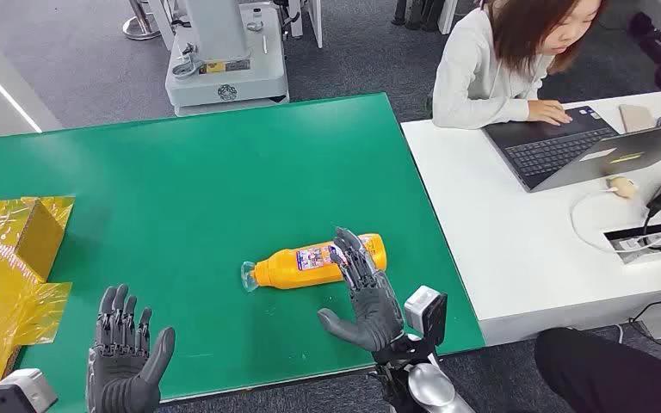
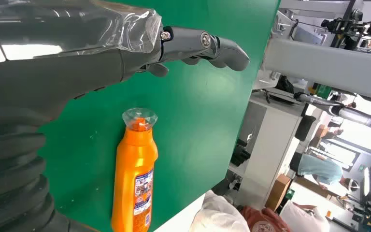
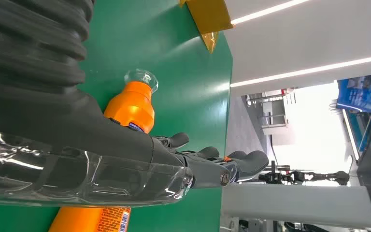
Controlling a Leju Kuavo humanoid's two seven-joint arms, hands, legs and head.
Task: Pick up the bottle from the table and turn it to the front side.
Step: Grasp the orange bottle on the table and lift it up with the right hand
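One orange bottle (image 1: 318, 261) lies sideways on the green surface (image 1: 198, 181); the right hand (image 1: 367, 292) rests over it with fingers (image 1: 355, 258) spread, and the left hand (image 1: 125, 357) hovers apart, also spread.

An orange bottle (image 1: 318, 262) with a clear cap and a blue-and-white printed label lies on the green table (image 1: 206, 172). My hands, left (image 1: 125, 353) and right (image 1: 366, 297), are dark grey. Yellow film (image 1: 0, 275) wraps a box.

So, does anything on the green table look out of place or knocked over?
Yes: the orange bottle lies on its side on the green table, clear cap pointing toward the yellow box. No spill shows.
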